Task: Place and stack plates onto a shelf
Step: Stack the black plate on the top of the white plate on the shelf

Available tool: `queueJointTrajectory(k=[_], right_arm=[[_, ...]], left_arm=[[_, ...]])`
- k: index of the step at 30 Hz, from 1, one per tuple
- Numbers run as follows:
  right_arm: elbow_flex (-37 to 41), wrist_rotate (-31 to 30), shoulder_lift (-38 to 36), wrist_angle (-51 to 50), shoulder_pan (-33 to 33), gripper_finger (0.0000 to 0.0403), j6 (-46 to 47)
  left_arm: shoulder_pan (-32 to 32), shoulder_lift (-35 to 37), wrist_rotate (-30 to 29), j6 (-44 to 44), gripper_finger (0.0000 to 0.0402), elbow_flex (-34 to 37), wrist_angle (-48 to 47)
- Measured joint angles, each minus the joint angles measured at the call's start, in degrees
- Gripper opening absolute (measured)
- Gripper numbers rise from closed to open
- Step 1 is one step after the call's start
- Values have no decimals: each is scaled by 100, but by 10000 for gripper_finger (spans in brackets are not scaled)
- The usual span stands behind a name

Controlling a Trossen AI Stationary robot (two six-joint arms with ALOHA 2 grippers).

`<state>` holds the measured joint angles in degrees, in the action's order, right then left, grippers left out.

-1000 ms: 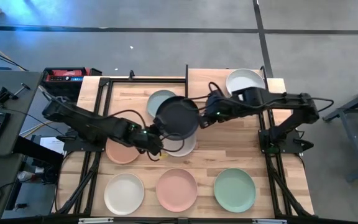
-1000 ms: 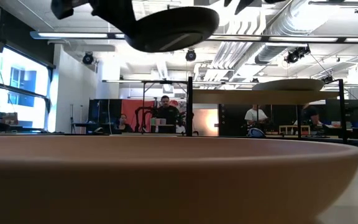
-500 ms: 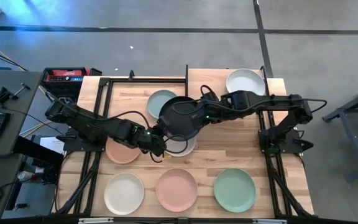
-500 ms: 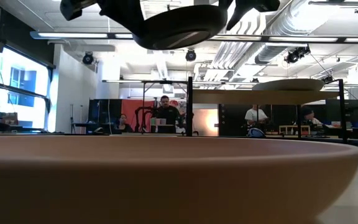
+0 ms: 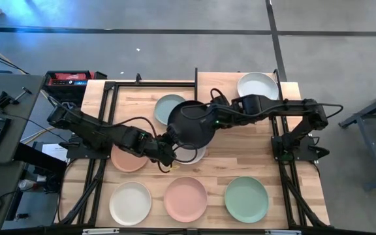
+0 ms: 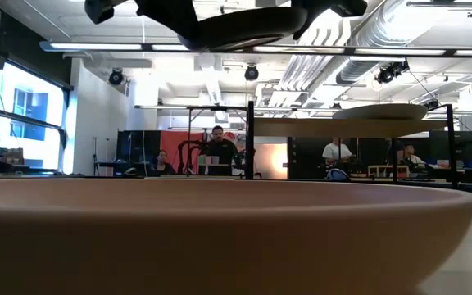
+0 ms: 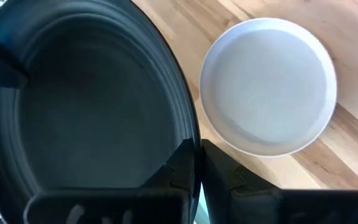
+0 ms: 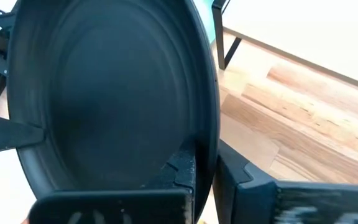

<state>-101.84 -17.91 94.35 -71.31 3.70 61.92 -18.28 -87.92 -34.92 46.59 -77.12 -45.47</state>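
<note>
Black plate [image 5: 190,123] is aloft above the pale plate [image 5: 192,154], both claws pinching its rim: left gripper [image 5: 170,145], right gripper [image 5: 212,119]. An uneven release, probably, tips it short of the shelf [image 5: 219,81].

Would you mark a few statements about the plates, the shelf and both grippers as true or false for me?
1. Both grippers pinch the black plate. True: left gripper, right gripper.
2. The black plate rests on the table. False: it hangs in the air.
3. A pale white plate lies on the shelf. True.
4. The mint green plate sits under the black plate. False: it lies on the table's near edge.
</note>
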Motion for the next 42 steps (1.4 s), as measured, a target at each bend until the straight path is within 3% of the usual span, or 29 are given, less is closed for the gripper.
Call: queueJointTrajectory(k=[6, 19, 28, 35, 42], right_arm=[[0, 10, 0, -9, 1, 3, 49], [0, 106, 0, -168, -52, 0, 63], [4, 245, -60, -663, -366, 1, -246], [4, 284, -474, -741, -840, 1, -983], [2, 424, -993, -739, -1751, 1, -2193]], left_arm=[[4, 0, -136, -48, 32, 4, -13], [-127, 0, -177, -1112, 106, 4, -252], [-293, 4, -203, -2127, 117, 4, -468], [-221, 7, -192, -2805, 117, 4, -487], [106, 7, -177, -3781, 117, 4, -487]])
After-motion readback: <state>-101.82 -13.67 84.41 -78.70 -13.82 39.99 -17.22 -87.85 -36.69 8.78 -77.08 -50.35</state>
